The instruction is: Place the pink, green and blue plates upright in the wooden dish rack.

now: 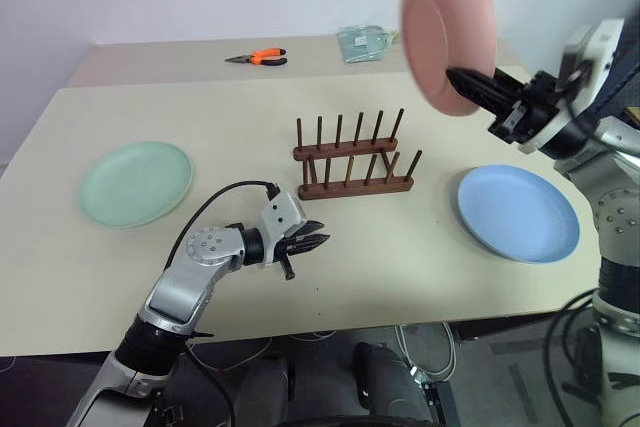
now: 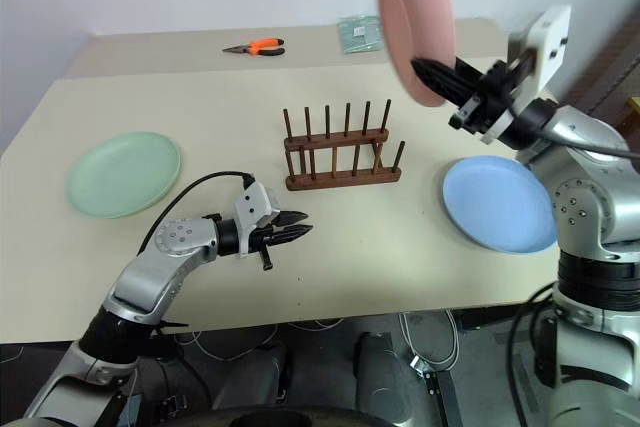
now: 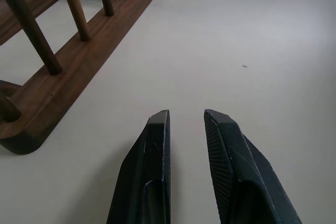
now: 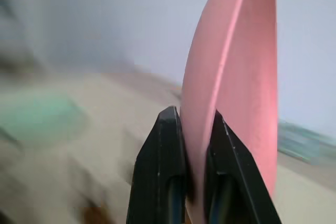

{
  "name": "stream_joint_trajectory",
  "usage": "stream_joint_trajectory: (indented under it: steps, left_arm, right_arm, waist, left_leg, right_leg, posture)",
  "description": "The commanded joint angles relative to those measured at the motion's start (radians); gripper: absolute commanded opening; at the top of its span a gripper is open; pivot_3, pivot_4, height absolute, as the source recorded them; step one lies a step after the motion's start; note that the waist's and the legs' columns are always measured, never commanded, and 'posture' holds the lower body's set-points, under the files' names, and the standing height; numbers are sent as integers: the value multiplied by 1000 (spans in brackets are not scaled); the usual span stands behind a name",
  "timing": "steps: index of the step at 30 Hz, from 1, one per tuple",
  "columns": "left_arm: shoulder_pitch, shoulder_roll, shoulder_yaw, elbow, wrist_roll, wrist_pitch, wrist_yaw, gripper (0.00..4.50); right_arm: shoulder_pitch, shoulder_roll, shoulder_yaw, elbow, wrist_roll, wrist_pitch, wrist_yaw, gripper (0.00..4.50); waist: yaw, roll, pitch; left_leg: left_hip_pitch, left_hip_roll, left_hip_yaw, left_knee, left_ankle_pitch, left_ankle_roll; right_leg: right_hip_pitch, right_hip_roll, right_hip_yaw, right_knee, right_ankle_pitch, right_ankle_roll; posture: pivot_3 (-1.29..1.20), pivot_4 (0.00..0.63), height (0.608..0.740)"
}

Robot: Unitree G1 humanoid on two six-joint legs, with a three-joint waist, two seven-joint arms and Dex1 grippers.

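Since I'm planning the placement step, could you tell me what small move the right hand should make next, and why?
Probably carry the pink plate down toward the wooden dish rack: the right hand grips it on edge in the air, and the rack's slots are empty.

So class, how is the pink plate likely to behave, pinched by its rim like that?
The pink plate looks rigid, showing no bend. Gripped only at its lower rim by the right gripper, it may pivot. Its matte surface probably limits slipping.

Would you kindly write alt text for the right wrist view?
The right gripper pinches the rim of the pink plate, held on edge in the air. Behind it lie the table and a blurred green plate.
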Motion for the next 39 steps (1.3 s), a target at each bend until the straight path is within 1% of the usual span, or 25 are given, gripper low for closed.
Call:
stream_joint_trajectory:
  steps: [1,3,5,10,15,19,20,21,22,23,24,26,28,29,31,32,34,35,37,39]
  left_arm:
    - [-5,-5,20,-21,-28,-7,-5,1024]
    - [5,-4,29,-37,-51,1,-10,1024]
    - [13,-1,33,-49,-67,3,-17,1024]
    - [28,-3,45,-86,-115,19,-25,1024]
    - [23,-3,52,-103,-144,32,-21,1024]
    - [26,4,54,-112,-156,43,-22,1024]
    - [28,6,55,-115,-160,50,-22,1024]
    - [29,8,57,-116,-167,59,-21,1024]
    - [30,9,60,-116,-174,66,-21,1269]
    - [32,10,67,-120,-189,84,-21,1565]
    - [33,13,71,-123,-200,97,-23,1952]
    - [35,10,83,-128,-214,104,-14,2915]
    - [28,-9,106,-124,-222,101,18,3960]
    - [14,-38,144,-112,-229,87,63,4446]
    - [-23,-105,237,-85,-254,71,167,4479]
    - [-49,-145,299,-64,-262,62,242,4479]
    - [-122,-203,418,12,-186,12,474,4500]
    - [-159,-223,479,54,-154,17,595,4500]
    - [-206,-216,561,106,-26,7,832,4500]
    - [-249,-228,693,108,41,47,1079,4500]
  right_arm:
    - [-1,28,-59,-27,104,92,-130,38]
    - [4,50,-75,-31,164,128,-172,38]
    - [10,61,-77,-34,191,153,-201,38]
    - [35,77,-43,-19,164,186,-264,38]
    - [30,113,-8,27,105,190,-336,38]
    - [13,133,13,44,70,181,-346,38]
    - [9,137,16,46,61,175,-345,837]
    - [2,142,17,49,48,166,-348,1144]
    - [-6,149,17,53,29,155,-358,1600]
    - [-14,150,20,55,-9,124,-363,2146]
    - [-21,148,27,59,-51,92,-363,2684]
    - [-28,128,53,64,-169,-2,-356,3635]
    - [-30,98,89,73,-298,-120,-323,3654]
    - [-44,86,87,92,-345,-175,-313,3654]
    - [-73,70,74,117,-400,-282,-270,3654]
    - [-89,65,61,111,-379,-292,-229,3654]
    - [-102,29,85,59,-352,-311,-96,4206]
    - [-104,11,107,28,-342,-307,-38,4488]
    - [-105,-7,147,-41,-289,-256,46,4488]
    - [-100,-21,211,-110,-282,-228,109,4488]
  waist:
    - [3,0,0]
    - [2,0,0]
    - [-3,0,0]
    - [-5,0,0]
    - [-6,0,0]
    - [-6,0,0]
    - [-6,0,0]
    - [-6,0,0]
    - [-6,0,0]
    - [-6,0,0]
    - [-6,0,0]
    - [-6,1,0]
    - [-6,1,0]
    - [-6,1,0]
    - [-5,0,0]
    - [-6,0,0]
    - [-5,0,1]
    - [-7,0,0]
    - [-13,0,0]
    - [-20,0,0]
  left_leg:
    - [0,0,0,0,0,0]
    - [-1,-1,1,0,0,0]
    - [-1,0,1,0,0,0]
    - [0,0,1,-1,0,0]
    - [0,0,1,-1,0,0]
    - [0,0,1,-1,0,0]
    - [-1,0,1,-1,0,0]
    - [-1,0,1,-1,0,0]
    - [-1,0,1,-1,0,0]
    - [-1,0,1,-1,0,0]
    - [0,0,1,-1,0,0]
    - [0,0,1,-1,0,0]
    - [-1,0,1,-1,0,0]
    - [-1,0,1,-1,0,0]
    - [-1,0,1,-1,0,0]
    - [-1,0,1,0,0,0]
    - [0,0,1,-1,0,0]
    - [0,0,1,-1,0,0]
    - [1,1,1,-2,0,0]
    - [2,1,1,-3,0,0]
  right_leg:
    - [0,0,0,0,0,0]
    - [0,-1,0,-1,0,0]
    - [-1,0,0,0,0,0]
    - [-1,0,0,0,0,0]
    - [-1,0,0,0,0,0]
    - [-2,0,0,0,0,0]
    - [-2,0,0,0,0,0]
    - [-2,0,0,0,0,0]
    - [-2,0,0,0,0,0]
    - [-2,0,0,0,0,0]
    - [-2,0,0,0,0,0]
    - [-2,0,0,0,0,1]
    - [-2,0,0,0,-1,1]
    - [-2,0,0,0,-1,2]
    - [-2,0,0,0,-1,2]
    - [-2,0,0,0,-1,2]
    - [-2,0,0,0,1,5]
    - [-1,1,0,0,1,5]
    - [-1,1,0,0,2,6]
    - [-1,2,0,0,2,5]
  posture:
    - [0,150,740]
    - [0,150,740]
    - [0,150,740]
    - [0,150,740]
    - [0,150,740]
    - [0,150,740]
    - [0,150,740]
    - [0,150,740]
    - [0,150,740]
    - [0,150,740]
    - [0,150,740]
    - [0,150,740]
    - [0,150,740]
    - [0,150,740]
    - [0,150,740]
    - [0,150,740]
    - [0,150,740]
    - [0,150,740]
    - [0,150,740]
    - [0,150,740]
